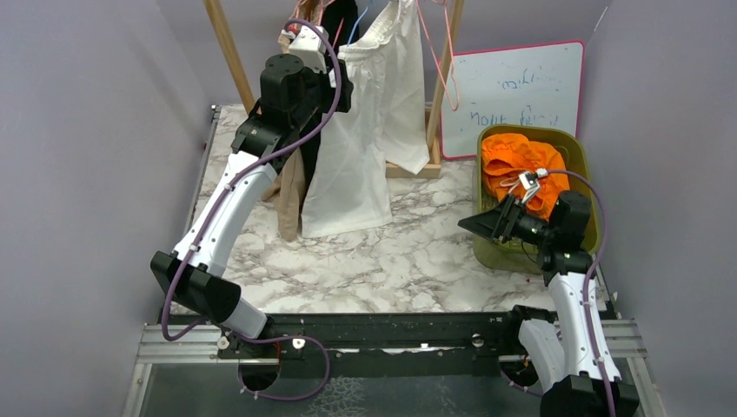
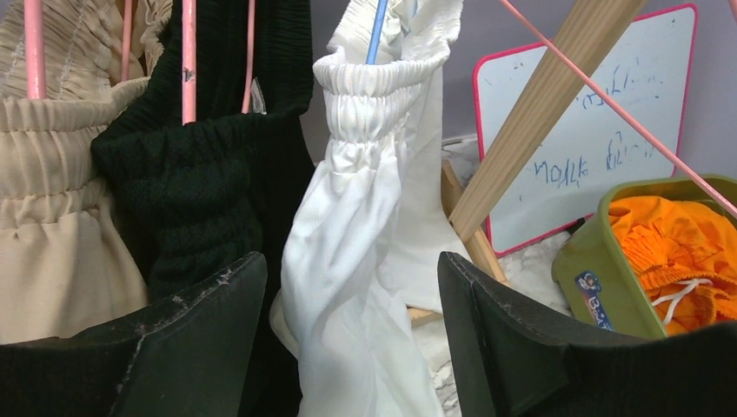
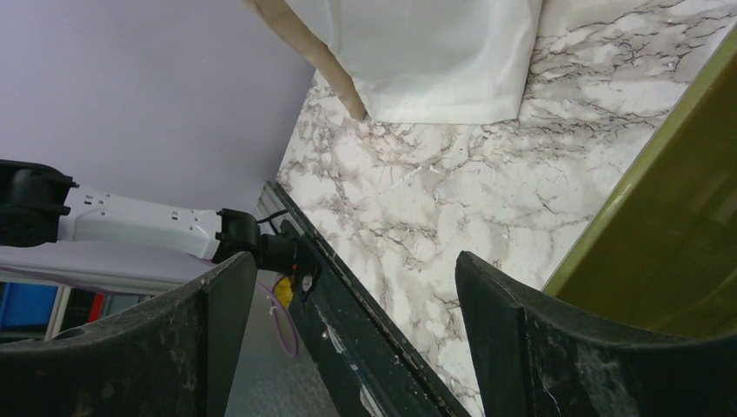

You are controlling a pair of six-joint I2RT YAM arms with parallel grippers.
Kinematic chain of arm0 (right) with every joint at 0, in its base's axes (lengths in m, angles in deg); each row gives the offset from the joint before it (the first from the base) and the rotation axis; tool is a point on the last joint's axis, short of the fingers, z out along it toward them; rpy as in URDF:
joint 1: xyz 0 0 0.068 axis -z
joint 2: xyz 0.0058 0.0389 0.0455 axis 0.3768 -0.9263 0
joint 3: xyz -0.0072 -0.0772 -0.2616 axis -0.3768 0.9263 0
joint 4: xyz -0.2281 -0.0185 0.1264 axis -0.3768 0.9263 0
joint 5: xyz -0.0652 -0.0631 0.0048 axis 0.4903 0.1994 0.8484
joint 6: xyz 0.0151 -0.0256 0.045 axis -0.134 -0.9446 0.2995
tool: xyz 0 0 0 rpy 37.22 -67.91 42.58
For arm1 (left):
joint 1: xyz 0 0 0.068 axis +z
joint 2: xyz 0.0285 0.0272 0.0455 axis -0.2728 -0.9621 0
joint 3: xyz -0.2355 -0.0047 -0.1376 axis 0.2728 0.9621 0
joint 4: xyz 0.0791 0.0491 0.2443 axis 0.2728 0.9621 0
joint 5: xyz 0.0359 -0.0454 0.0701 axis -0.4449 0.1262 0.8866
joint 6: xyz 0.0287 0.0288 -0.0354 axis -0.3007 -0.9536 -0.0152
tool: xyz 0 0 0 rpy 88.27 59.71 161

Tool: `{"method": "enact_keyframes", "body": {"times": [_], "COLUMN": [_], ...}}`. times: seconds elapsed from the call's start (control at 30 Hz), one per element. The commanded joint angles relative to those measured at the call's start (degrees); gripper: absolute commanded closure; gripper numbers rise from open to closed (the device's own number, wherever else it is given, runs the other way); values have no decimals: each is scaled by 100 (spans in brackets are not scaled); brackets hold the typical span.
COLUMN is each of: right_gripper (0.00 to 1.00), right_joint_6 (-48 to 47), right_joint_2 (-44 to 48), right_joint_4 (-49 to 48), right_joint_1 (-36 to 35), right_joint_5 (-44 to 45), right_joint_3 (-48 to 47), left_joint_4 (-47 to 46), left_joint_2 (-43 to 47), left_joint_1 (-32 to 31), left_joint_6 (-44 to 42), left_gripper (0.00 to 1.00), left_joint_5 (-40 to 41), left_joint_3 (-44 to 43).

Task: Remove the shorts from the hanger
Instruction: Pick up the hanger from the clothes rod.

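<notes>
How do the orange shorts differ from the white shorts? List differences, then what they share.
The orange shorts lie crumpled in the green bin; the white shorts hang from a hanger. The orange shorts are bright, the white shorts pale. Both have gathered waistbands.

Pink-framed whiteboard [image 1: 513,95] behind green bin [image 1: 580,161] — wooden rack [image 1: 230,52] on marble table [image 1: 391,261].

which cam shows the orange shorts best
Top external: the orange shorts lie almost whole in the green bin. Left wrist catches only part of them; right wrist shows just the bin's wall.
</notes>
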Motion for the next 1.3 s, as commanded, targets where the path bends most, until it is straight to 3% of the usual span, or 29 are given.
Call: {"method": "enact_keyframes", "body": {"times": [0.0,0.1,0.23,0.33,0.5,0.87,1.03,1.27], "right_gripper": [14,14,14,14,14,13,13,12], "right_joint_6": [-57,-59,-76,-115,-125,-151,-165,-165], "right_joint_2": [-52,-49,-107,-147,-182,-214,-247,-284], "right_joint_4": [201,205,205,230,230,269,308,361], "right_joint_1": [-33,-33,-33,-33,-33,-33,-33,-33], "right_joint_5": [175,201,225,229,249,276,312,342], "right_joint_3": [-3,8,9,-6,-11,-33,-50,-80], "left_joint_4": [-19,124,278,287,234,94,-546,-2083], "left_joint_2": [-96,-346,-695,-876,-1022,-1260,-907,-177], "left_joint_1": [34,37,34,31,31,26,22,-164], "left_joint_6": [3,-49,-78,-17,24,181,197,-52], "left_gripper": [25,26,31,42,52,100,100,100], "left_joint_5": [193,-13,-889,-1469,-1407,-1304,-1431,-905], "left_joint_3": [11,-160,-507,-714,-999,-1241,-701,319]}}
